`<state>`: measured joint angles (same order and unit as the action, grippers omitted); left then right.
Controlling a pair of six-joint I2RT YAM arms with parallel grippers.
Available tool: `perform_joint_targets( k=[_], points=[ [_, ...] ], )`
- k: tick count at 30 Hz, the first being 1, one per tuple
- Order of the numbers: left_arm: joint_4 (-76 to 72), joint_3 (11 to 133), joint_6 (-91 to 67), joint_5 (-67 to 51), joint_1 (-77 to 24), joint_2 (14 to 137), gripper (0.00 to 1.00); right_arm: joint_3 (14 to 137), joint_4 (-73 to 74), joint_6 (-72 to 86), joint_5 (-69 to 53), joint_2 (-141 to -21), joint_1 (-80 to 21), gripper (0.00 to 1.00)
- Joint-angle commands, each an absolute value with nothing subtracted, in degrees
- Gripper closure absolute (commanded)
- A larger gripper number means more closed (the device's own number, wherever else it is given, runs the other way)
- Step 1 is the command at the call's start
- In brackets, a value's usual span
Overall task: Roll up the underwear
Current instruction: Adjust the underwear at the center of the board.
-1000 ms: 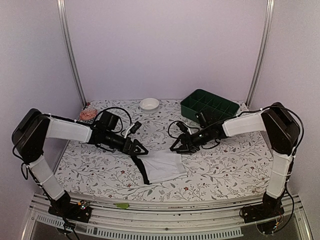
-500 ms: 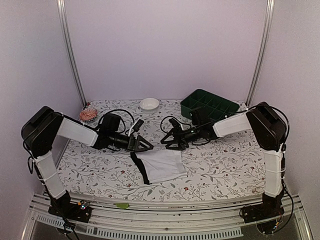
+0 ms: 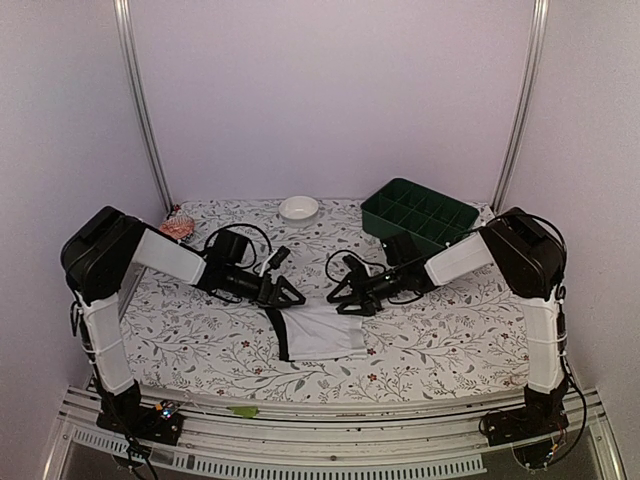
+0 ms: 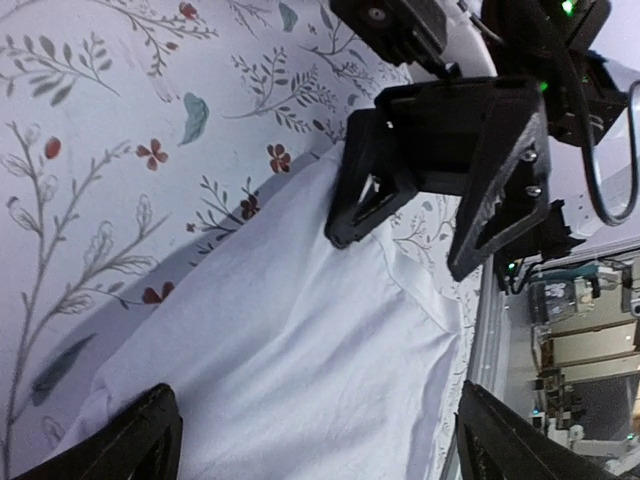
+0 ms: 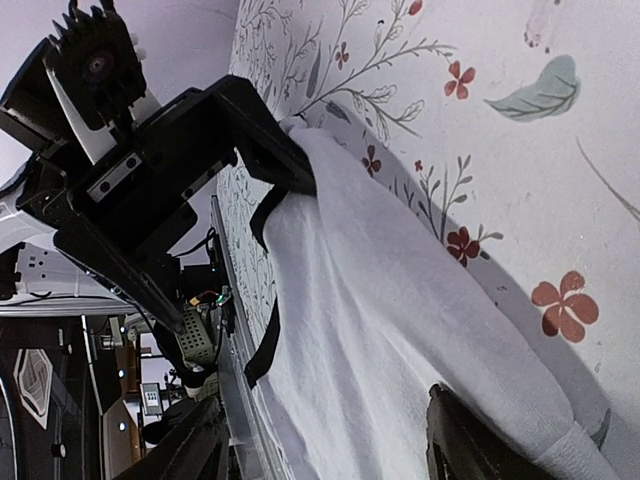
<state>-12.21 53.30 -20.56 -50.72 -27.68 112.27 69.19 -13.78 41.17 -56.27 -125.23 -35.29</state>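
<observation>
Moved since a second ago: both arms' tall upper links have swung inward toward the table's middle. The underwear now lies squarer, its near edge less slanted.
Left arm pose: its upper link rises from the near-left base and its forearm reaches low and rightward. The left gripper sits at the underwear's far-left corner.
Left gripper state: jaws wide apart. In its wrist view the fingers straddle white fabric without clamping it.
Right arm pose: mirrored, with the forearm low and reaching leftward. The right gripper is at the underwear's far edge, just beside the left gripper but apart from it.
Right gripper state: jaws apart. The left wrist view shows its two black fingers spread, tips down at the fabric's far edge, gripping nothing.
Underwear place: flat on the floral table, near the middle, just in front of both grippers. The black waistband runs along its left side.
Green tray: far right, divided into compartments; what is in them cannot be made out.
White bowl: at the far edge, near the middle; its inside is not visible.
Pink object: far left, behind the left arm, too small to identify.
Cut off: each wrist view crops its own fingers at the bottom edge.
</observation>
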Motion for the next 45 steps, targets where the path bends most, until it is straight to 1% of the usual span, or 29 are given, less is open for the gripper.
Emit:
perform_joint_targets(
  k=[1, 5, 9, 12, 17, 20, 22, 24, 27, 29, 32, 34, 36, 40, 42, 45],
  points=[
    [0.0, 56.4, -10.5, -46.0, -26.7, 106.6, 0.04, 67.2, -13.8, 41.9, -57.3, -116.8, -35.0, 0.3],
    [-1.6, 53.4, -13.5, -45.5, -27.1, 97.6, 0.04, 64.3, -11.6, 41.7, -57.4, -109.7, -35.2, 0.26],
    [-2.1, 50.1, -17.0, -40.1, -27.1, 91.1, 0.04, 63.2, -11.2, 42.5, -59.0, -108.0, -37.4, 0.24],
    [0.1, 49.9, -17.6, -33.9, -27.0, 87.2, 0.04, 64.6, -11.5, 42.5, -60.9, -110.3, -40.4, 0.23],
    [3.7, 50.6, -20.3, -21.2, -26.9, 81.3, 0.04, 65.8, -16.2, 45.3, -63.4, -114.2, -46.1, 0.23],
    [2.2, 48.0, -21.8, -18.1, -26.7, 77.0, 0.04, 67.6, -16.4, 45.5, -63.2, -117.3, -49.7, 0.23],
    [-2.1, 44.1, -23.2, -16.4, -26.7, 73.0, 0.04, 68.8, -16.4, 45.4, -62.2, -120.1, -51.1, 0.23],
    [-5.0, 40.9, -23.0, -16.8, -26.5, 69.8, 0.04, 71.6, -16.7, 45.4, -61.5, -123.4, -51.5, 0.23],
    [-3.3, 40.2, -22.5, -19.6, -26.1, 68.6, 0.04, 73.5, -18.4, 46.5, -59.8, -127.6, -51.5, 0.23],
    [0.1, 41.1, -21.3, -20.8, -26.1, 69.6, 0.04, 72.7, -21.4, 48.9, -59.1, -129.5, -51.5, 0.23],
    [2.3, 41.1, -18.0, -26.4, -26.5, 70.9, 0.04, 70.5, -27.2, 53.6, -58.8, -131.9, -51.4, 0.24],
    [4.2, 40.8, -15.6, -27.0, -27.8, 71.4, 0.04, 69.7, -30.2, 56.2, -59.1, -132.0, -51.4, 0.25],
    [4.9, 39.9, -13.6, -27.2, -29.1, 70.7, 0.04, 68.4, -31.1, 57.2, -58.9, -129.6, -51.4, 0.25],
    [4.6, 37.7, -8.8, -28.4, -32.1, 69.0, 0.04, 65.9, -31.0, 57.2, -57.9, -119.6, -50.9, 0.26],
    [4.2, 36.7, -6.5, -29.5, -33.6, 68.8, 0.06, 62.7, -30.9, 57.5, -57.4, -115.8, -50.0, 0.3],
    [3.3, 35.4, -2.4, -30.0, -36.3, 69.3, 0.13, 56.7, -29.4, 57.3, -56.6, -111.3, -48.3, 0.38]
  ],
)
